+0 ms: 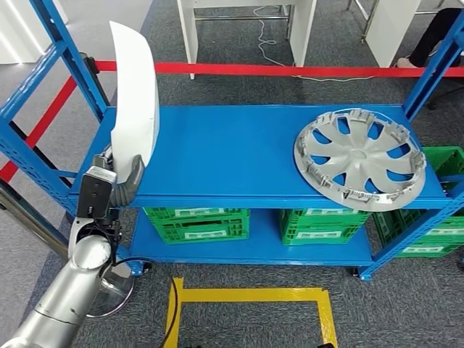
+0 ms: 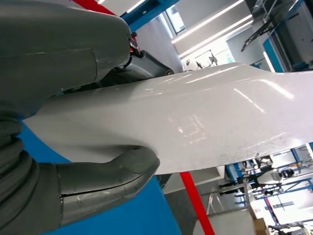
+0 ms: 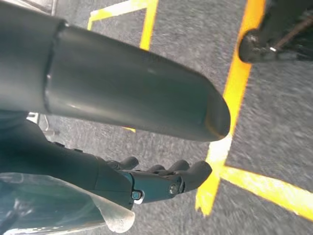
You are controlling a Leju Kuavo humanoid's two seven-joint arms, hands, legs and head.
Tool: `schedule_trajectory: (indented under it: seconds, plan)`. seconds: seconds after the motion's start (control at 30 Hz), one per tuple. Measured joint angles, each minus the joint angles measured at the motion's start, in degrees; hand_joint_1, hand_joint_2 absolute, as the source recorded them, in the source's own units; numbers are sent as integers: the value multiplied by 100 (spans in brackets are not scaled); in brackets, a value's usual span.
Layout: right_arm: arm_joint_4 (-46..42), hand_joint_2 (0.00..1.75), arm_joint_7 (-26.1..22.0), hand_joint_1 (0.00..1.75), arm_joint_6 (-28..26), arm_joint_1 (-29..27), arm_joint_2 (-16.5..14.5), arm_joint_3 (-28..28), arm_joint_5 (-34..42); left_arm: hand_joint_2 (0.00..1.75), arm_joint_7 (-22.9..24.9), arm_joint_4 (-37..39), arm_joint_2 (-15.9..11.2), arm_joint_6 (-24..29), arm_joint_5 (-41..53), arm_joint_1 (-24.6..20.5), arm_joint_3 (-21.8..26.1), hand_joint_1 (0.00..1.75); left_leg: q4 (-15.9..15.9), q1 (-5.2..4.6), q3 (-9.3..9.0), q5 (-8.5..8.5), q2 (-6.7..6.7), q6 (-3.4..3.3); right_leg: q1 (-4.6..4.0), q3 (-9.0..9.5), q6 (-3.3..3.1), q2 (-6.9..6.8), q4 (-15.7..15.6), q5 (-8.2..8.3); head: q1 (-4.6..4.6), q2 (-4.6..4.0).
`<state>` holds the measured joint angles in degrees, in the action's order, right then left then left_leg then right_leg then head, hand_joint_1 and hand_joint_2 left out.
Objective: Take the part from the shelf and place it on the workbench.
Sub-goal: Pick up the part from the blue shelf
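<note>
A curved glossy white panel part [image 1: 134, 101] stands upright over the left end of the blue shelf [image 1: 230, 156]. My left hand [image 1: 117, 185] grips its lower end, thumb on the near face. In the left wrist view the grey thumb [image 2: 110, 178] presses against the white panel [image 2: 207, 117], with the fingers on its other side. My right hand [image 3: 147, 142] hangs over the floor, its fingers apart and holding nothing.
A silver wheel cover [image 1: 359, 157] lies at the right end of the shelf. Green crates [image 1: 197, 223] sit on the lower level. Yellow floor tape [image 1: 251, 296] marks a box in front, red tape [image 1: 284, 70] runs behind. White table legs [image 1: 188, 32] stand beyond.
</note>
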<state>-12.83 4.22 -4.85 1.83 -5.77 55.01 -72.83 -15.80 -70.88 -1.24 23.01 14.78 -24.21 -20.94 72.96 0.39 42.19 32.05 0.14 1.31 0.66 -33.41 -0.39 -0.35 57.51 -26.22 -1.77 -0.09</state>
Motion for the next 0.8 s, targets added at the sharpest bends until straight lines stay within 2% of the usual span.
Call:
schedule_trajectory:
  seconds: [0.03, 0.07, 0.1, 0.17, 0.2, 0.23, 0.3, 0.33, 0.37, 0.4, 0.47, 0.5, 0.53, 0.57, 0.6, 0.63, 0.67, 0.7, 0.73, 0.77, 0.8]
  plan:
    - [0, 0, 1, 0, 1, -2, 0, 8, 0, 175, 1, 6, -3, -5, -2, 1, -2, 175, 122, -1, -67, 4, 0, -5, -8, -93, 3, 0, 6, 67, 0, 0]
    - [1, 0, 4, 0, 2, -3, 0, 14, -1, 175, 2, 11, -4, -11, -2, 1, -4, 175, 40, -4, -233, -86, 0, -25, -18, -183, 7, 0, 10, 133, -1, 0]
    - [1, 0, 8, 0, 3, -3, -1, 18, -1, 175, 2, 13, -5, -17, -3, -1, -5, 175, -237, -12, -491, -208, -1, -62, -29, -262, 10, 1, 12, 198, 0, 0]
    - [1, 0, 18, 0, 4, -1, -14, 22, -8, 175, 1, 11, -9, -28, -14, -22, -5, 175, -1056, -43, -1094, -253, 6, -166, -45, -371, 34, 3, 15, 319, -5, 0]
    - [1, 0, 22, 0, 3, -1, -21, 23, -15, 175, 1, 10, -12, -33, -22, -34, -4, 175, -1360, -64, -1287, -222, 8, -206, -46, -397, 59, 2, 9, 374, -7, 0]
    - [2, 0, 26, 0, 3, -1, -28, 25, -23, 175, 0, 9, -17, -38, -31, -48, -3, 175, -1538, -83, -1381, -179, 10, -235, -39, -410, 95, -1, -1, 426, 3, 0]
    - [1, 0, 33, 0, 4, -1, -29, 26, -38, 175, 0, 9, -27, -43, -41, -61, -1, 175, -1615, -96, -1353, -266, 12, -281, -20, -425, 172, -4, -36, 517, 25, 0]
    - [1, 0, 36, 0, 4, -3, -28, 26, -45, 175, 1, 9, -31, -48, -44, -72, 0, 175, -1647, -86, -1323, -335, 18, -314, -10, -456, 209, 3, -14, 476, 33, 0]
    - [1, 0, 42, 0, 4, -7, -27, 26, -54, 175, 1, 9, -31, -53, -48, -79, 1, 175, -1678, -72, -1275, -418, 23, -352, -7, -518, 241, 12, 87, 330, 23, 0]
    - [1, 0, 46, 0, 6, -11, -27, 26, -63, 175, 1, 9, -31, -58, -50, -86, 1, 175, -1702, -56, -1206, -506, 29, -380, 0, -612, 272, 20, 320, 77, 16, 0]
    - [2, 0, 53, 0, 8, -9, -27, 26, -73, 175, 2, 9, -33, -67, -54, -87, 4, 175, -1700, -54, -1018, -657, 31, -404, 12, -829, 329, 28, 1064, -506, -3, 0]
    - [2, 0, 53, 0, 10, -7, -27, 26, -74, 175, 2, 9, -36, -69, -55, -80, 6, 175, -1695, -53, -916, -731, 32, -396, 20, -887, 355, 26, 1414, -665, -5, 0]
    - [2, 0, 54, 0, 10, -4, -26, 26, -76, 175, 2, 9, -39, -70, -57, -71, 8, 175, -1689, -48, -815, -804, 33, -381, 29, -865, 376, 26, 1611, -678, -5, 0]
    - [1, 0, 55, 0, 10, -4, -23, 26, -79, 175, 2, 9, -42, -69, -62, -62, 9, 175, -1681, -40, -719, -872, 34, -362, 38, -744, 394, 25, 1613, -578, -7, 0]
    - [1, 0, 57, 0, 10, -4, -20, 26, -84, 175, 2, 9, -45, -66, -70, -56, 11, 175, -1667, -27, -626, -937, 35, -335, 50, -516, 409, 25, 1414, -431, -7, 0]
    - [1, 0, 58, 0, 11, 0, -17, 26, -91, 175, 2, 9, -48, -61, -79, -56, 15, 175, -1639, -17, -546, -992, 34, -302, 66, -203, 425, 25, 1057, -338, -9, 0]
    - [1, 0, 61, 0, 11, 8, -15, 26, -97, 175, 2, 7, -52, -54, -89, -65, 24, 175, -1600, -14, -471, -1036, 33, -266, 70, 141, 431, 32, 625, -346, -14, 0]
    - [1, 0, 62, 0, 13, 19, -15, 26, -102, 175, 2, 4, -56, -48, -98, -78, 33, 175, -1561, -18, -415, -1078, 32, -227, 71, 395, 409, 40, 274, -410, -19, 0]
    - [2, 0, 63, 0, 15, 28, -15, 25, -104, 175, 2, 2, -59, -43, -106, -94, 40, 175, -1532, -27, -380, -1118, 32, -190, 66, 531, 370, 47, 48, -495, -23, 0]
    - [2, 0, 64, 0, 18, 30, -15, 25, -105, 175, 2, 0, -62, -40, -115, -106, 45, 175, -1523, -29, -358, -1160, 32, -158, 51, 566, 311, 51, -45, -543, -26, 0]
    - [2, 0, 65, 0, 21, 25, -15, 24, -105, 175, 2, 1, -67, -39, -125, -112, 46, 175, -1527, -25, -350, -1206, 31, -125, 50, 509, 237, 41, -39, -525, -27, 0]
